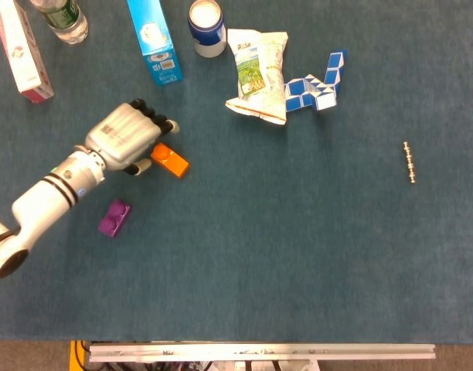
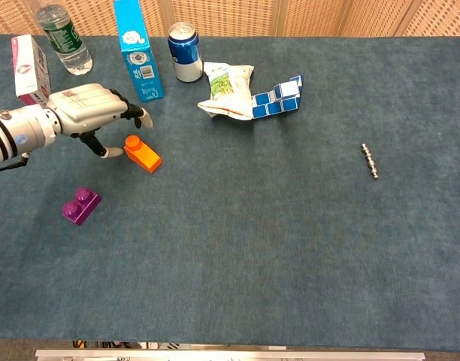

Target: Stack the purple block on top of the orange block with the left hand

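The orange block (image 1: 169,160) (image 2: 143,153) lies flat on the blue table, just right of my left hand (image 1: 127,139) (image 2: 91,110). That hand hovers beside it with fingers spread and holds nothing; the thumb tip sits close to the block's left end. The purple block (image 1: 113,217) (image 2: 80,204) lies below and left of the orange one, under my left forearm in the head view, untouched. My right hand is in neither view.
Along the far edge stand a pink box (image 1: 22,52), a water bottle (image 1: 60,17), a blue carton (image 1: 154,40) and a can (image 1: 206,28). A snack bag (image 1: 257,73), a blue-white twist puzzle (image 1: 315,87) and a small metal rod (image 1: 409,162) lie further right.
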Controlling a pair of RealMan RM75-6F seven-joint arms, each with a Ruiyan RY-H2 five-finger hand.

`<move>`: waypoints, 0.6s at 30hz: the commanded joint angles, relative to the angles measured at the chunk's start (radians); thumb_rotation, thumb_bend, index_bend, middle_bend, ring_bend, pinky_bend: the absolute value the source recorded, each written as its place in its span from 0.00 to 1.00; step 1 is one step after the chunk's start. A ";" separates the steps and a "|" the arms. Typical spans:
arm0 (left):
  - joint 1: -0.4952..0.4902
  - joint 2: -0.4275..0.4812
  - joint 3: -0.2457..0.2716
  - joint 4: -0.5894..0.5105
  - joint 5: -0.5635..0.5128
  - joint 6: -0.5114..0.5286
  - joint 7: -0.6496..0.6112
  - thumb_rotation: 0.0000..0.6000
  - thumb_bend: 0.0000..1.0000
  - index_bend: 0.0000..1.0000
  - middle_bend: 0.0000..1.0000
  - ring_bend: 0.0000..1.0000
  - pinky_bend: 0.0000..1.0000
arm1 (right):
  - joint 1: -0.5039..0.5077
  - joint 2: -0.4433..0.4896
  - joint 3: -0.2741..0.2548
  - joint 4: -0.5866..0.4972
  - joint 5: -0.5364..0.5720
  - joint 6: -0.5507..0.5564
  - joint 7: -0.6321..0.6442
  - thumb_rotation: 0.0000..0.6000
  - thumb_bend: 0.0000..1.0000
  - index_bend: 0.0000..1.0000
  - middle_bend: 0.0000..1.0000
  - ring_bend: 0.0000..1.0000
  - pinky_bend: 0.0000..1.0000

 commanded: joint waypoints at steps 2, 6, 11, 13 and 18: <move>0.031 0.067 0.020 -0.067 0.020 0.055 -0.009 1.00 0.29 0.22 0.31 0.27 0.21 | 0.004 -0.002 0.000 0.000 -0.002 -0.006 -0.001 1.00 0.26 0.49 0.55 0.47 0.48; 0.056 0.129 0.056 -0.120 0.067 0.101 -0.029 1.00 0.29 0.23 0.31 0.27 0.21 | 0.007 -0.004 0.001 0.000 -0.005 -0.008 -0.002 1.00 0.26 0.49 0.55 0.47 0.48; 0.103 0.181 0.103 -0.165 0.127 0.181 -0.060 1.00 0.29 0.25 0.31 0.27 0.21 | 0.008 -0.006 0.000 -0.001 -0.006 -0.011 -0.002 1.00 0.26 0.49 0.55 0.47 0.48; 0.119 0.190 0.121 -0.166 0.154 0.209 -0.061 1.00 0.29 0.26 0.31 0.27 0.21 | 0.010 -0.006 0.000 -0.002 -0.008 -0.011 -0.002 1.00 0.26 0.49 0.55 0.47 0.48; 0.151 0.212 0.170 -0.178 0.208 0.239 -0.038 1.00 0.29 0.28 0.30 0.27 0.21 | 0.011 -0.005 0.000 -0.009 -0.016 -0.008 -0.007 1.00 0.26 0.49 0.55 0.47 0.48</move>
